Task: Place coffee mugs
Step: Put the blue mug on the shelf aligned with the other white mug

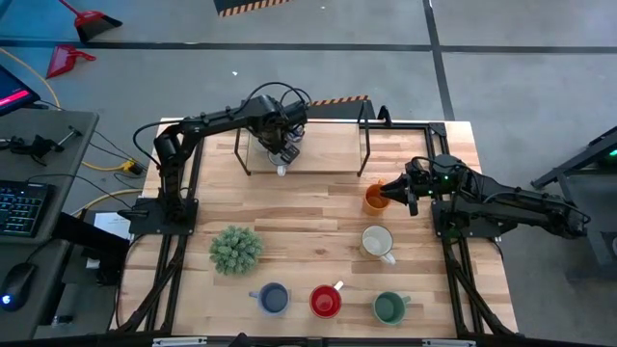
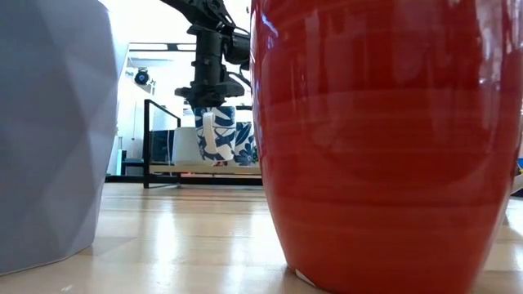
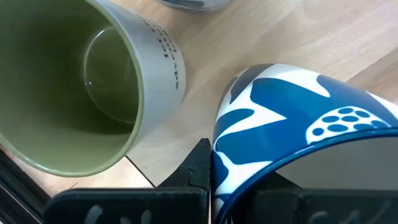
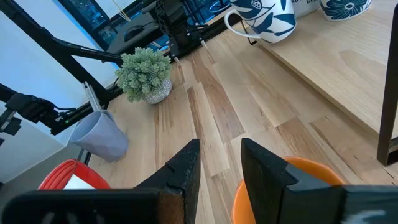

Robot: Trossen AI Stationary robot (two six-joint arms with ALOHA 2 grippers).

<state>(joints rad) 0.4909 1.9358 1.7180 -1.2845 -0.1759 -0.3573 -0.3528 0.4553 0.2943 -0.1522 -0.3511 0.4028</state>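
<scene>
My left gripper reaches over the raised wooden shelf at the table's far side and is shut on a white mug with blue leaf print. Next to it on the shelf stands a cream mug with an olive-green inside. My right gripper is open by a narrow gap at the orange mug. One finger lies over the mug's rim and the other is also higher than the wall. Whether either touches, I cannot tell. A cream mug, a green mug, a red mug and a grey-blue mug stand upright on the table. My left gripper comes from above, pointing down, at the rim of the blue-and-white mug. One finger lies against the outside of the wall; the rim hides the other. The mug hangs upright, handle toward the table's near edge. Whether its base rests on the shelf, I cannot tell.
A bushy potted plant stands left of the table's middle. The shelf's black legs stand just beyond the orange mug. Another blue-patterned mug is on the shelf. Bare wood lies between the plant and the cream mug.
</scene>
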